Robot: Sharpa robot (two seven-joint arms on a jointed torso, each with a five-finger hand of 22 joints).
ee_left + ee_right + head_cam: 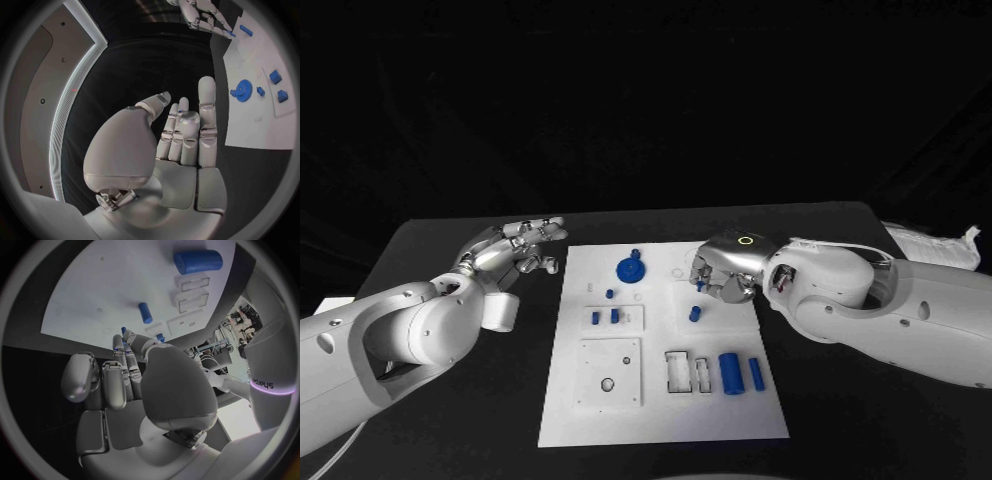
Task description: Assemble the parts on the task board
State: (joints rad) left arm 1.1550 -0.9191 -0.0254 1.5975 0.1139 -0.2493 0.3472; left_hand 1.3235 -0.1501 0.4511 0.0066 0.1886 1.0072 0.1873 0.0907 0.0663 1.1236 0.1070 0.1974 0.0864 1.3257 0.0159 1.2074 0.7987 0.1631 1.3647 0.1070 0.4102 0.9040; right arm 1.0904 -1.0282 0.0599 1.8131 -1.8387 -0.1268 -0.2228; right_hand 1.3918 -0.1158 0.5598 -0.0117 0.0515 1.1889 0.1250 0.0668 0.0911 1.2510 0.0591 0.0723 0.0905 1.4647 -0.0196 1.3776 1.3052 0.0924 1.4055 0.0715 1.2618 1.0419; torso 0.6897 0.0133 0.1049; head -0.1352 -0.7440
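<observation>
The task board (668,400) lies in the middle of the head view, a white plate running from centre down toward the lower edge on the black table (444,240). The right hand (727,268) hangs over the board's upper right corner, fingers curled downward, with a small blue part (700,285) at its fingertips; whether the part is actually pinched cannot be told. Just below it a short blue peg (694,313) lies on the board. The blue gear (632,269) sits at upper centre, between the two hands. The left hand (514,250) hovers off the board's upper left edge, fingers spread, holding nothing. Low on the right of the board lie a thick blue cylinder (730,373) and a thinner blue rod (756,374) side by side. Bare black table shows left of the board and beyond its upper edge; behind it the room is dark.
</observation>
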